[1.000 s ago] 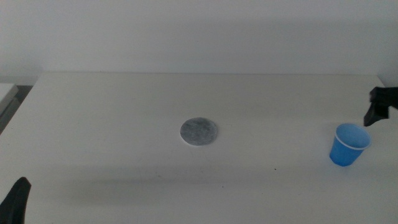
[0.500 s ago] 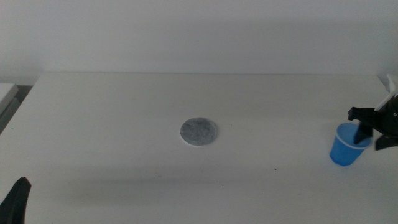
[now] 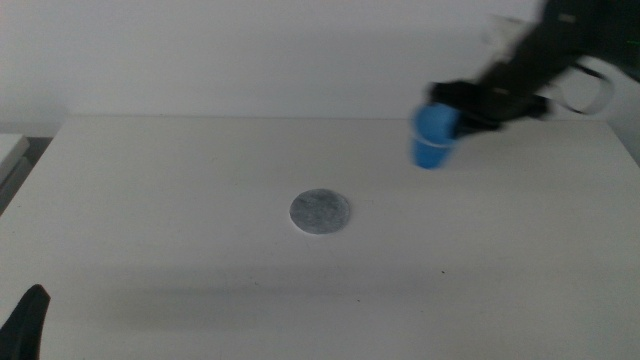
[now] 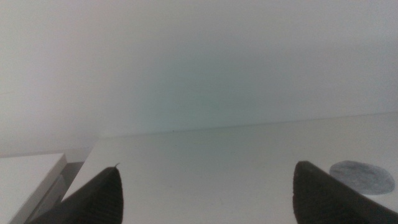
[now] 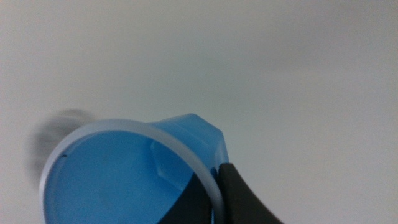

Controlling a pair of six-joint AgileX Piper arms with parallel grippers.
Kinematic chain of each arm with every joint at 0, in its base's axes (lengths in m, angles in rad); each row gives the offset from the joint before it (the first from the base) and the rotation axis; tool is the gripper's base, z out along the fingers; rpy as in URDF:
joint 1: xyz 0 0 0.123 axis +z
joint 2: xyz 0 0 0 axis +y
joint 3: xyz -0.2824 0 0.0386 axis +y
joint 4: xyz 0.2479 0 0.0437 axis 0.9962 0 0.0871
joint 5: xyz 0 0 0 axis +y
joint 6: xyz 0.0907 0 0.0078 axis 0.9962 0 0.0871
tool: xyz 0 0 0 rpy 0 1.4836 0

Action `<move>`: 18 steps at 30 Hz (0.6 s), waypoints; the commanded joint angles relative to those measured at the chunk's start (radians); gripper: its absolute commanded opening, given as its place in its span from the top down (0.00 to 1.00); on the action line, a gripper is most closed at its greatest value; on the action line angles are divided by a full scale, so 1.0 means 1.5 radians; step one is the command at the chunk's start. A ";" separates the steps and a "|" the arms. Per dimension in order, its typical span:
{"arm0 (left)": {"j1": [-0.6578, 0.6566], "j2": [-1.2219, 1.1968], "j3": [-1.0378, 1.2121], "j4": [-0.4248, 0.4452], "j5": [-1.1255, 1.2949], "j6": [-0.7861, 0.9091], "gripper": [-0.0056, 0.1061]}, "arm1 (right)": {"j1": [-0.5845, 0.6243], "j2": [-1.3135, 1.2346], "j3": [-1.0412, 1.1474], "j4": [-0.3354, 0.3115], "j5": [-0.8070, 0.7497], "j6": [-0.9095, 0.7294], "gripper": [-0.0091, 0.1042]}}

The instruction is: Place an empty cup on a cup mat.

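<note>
Both right jaws pinch cup (image 3: 434,137) rim.

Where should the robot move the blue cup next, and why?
Probably toward the left side of the table and nearer the camera, until it is over the cup mat. The right end effector holds the cup by its rim, lifted off the table, and the grey mat lies bare, well away from it. The left end effector waits at the bottom edge.
</note>
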 commanded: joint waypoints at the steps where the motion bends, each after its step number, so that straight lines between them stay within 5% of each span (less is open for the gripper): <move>1: -0.001 -0.002 0.000 -0.002 -0.004 -0.002 0.11 | 0.057 0.051 -0.088 -0.005 0.033 0.012 0.93; 8: -0.001 -0.002 0.000 -0.002 -0.004 -0.002 0.11 | 0.165 0.195 -0.282 0.008 0.097 0.027 0.93; 18: -0.001 -0.002 0.000 -0.002 -0.004 -0.002 0.11 | 0.191 0.260 -0.299 -0.032 0.100 0.082 0.93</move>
